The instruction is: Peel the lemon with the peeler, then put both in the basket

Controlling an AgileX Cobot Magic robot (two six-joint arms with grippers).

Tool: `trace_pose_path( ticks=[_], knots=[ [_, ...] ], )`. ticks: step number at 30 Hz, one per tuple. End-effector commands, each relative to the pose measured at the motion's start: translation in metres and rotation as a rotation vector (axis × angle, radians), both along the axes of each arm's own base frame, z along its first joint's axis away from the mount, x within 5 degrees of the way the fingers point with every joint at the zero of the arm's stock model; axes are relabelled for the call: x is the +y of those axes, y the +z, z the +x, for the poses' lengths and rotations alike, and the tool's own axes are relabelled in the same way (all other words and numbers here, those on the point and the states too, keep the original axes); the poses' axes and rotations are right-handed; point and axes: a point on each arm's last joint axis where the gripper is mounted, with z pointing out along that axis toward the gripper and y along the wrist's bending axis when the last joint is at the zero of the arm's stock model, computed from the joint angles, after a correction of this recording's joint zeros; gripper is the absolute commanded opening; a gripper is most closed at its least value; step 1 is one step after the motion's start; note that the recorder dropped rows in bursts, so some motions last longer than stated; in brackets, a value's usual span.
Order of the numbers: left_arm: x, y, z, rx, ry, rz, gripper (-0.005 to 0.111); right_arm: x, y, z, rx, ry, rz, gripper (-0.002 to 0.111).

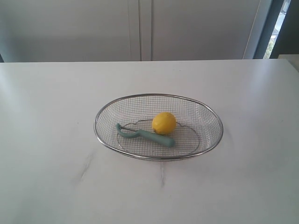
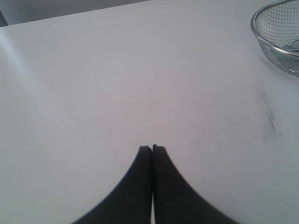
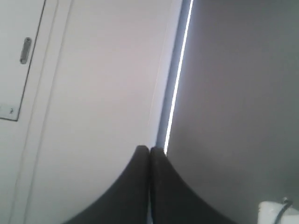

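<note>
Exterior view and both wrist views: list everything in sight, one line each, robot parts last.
table: one, white, fills the lower scene
basket: one, silver wire mesh, middle of the table
lemon: one, bright yellow, inside the basket, just behind the peeler's handle
peeler: one, pale teal, lying flat inside the basket, head toward the left
cabinet panels: several, white, behind the table
left gripper: one, black, shut and empty, over bare table to one side of the basket
right gripper: one, black, shut and empty, pointed at a wall, away from the table
</note>
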Motion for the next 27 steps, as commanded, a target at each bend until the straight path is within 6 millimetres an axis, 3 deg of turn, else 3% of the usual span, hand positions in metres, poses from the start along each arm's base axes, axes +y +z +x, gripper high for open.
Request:
trace_pose_path(
  ticks=[1, 4, 10, 21, 27],
  knots=[
    [0.0, -0.001, 0.0, -0.004, 0.003, 0.0, 0.0, 0.014, -0.026, 0.031, 0.127, 0.215, 0.137, 0.0],
    [0.0, -0.001, 0.0, -0.004, 0.003, 0.0, 0.0, 0.024, -0.053, 0.056, 0.243, 0.327, 0.237, 0.0],
    [0.0, -0.001, 0.0, -0.004, 0.003, 0.0, 0.0, 0.026, -0.11, 0.095, 0.455, 0.299, 0.261, 0.0],
    [0.0, -0.001, 0.0, -0.004, 0.002, 0.002, 0.0, 0.028, -0.18, 0.123, 0.583, 0.293, 0.308, 0.0],
    [0.0, -0.001, 0.0, -0.004, 0.002, 0.002, 0.0, 0.029, -0.238, 0.136, 0.729, 0.263, 0.331, 0.0]
  ],
)
